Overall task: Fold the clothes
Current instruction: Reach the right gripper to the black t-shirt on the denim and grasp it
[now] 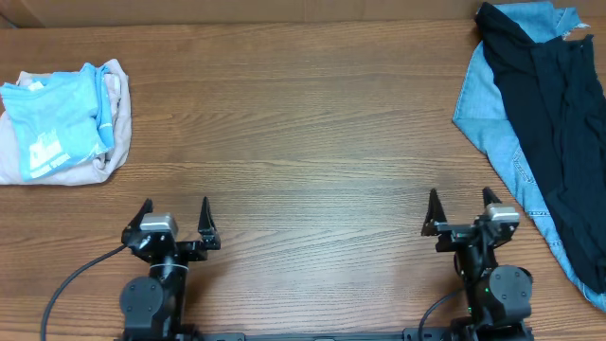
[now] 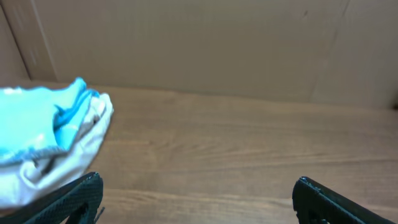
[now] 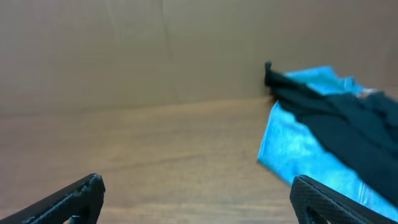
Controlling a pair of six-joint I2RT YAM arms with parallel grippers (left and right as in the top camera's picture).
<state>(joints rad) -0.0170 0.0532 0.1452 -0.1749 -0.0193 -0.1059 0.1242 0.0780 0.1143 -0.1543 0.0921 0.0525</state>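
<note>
The black T-shirt [image 1: 559,114] lies crumpled at the far right of the table, draped over a blue denim garment [image 1: 492,133]. It also shows in the right wrist view [image 3: 348,118], ahead and to the right. No logo is visible. My left gripper [image 1: 175,216] is open and empty near the front edge at left, also seen in the left wrist view [image 2: 198,186]. My right gripper [image 1: 461,206] is open and empty near the front edge at right, left of the denim's edge; the right wrist view [image 3: 198,186] shows bare wood between its fingers.
A light-blue tee with white print [image 1: 62,118] lies on a pale pink garment [image 1: 109,161] at the far left, and shows in the left wrist view [image 2: 43,124]. A cardboard wall [image 2: 217,43] stands behind the wooden table [image 1: 303,142].
</note>
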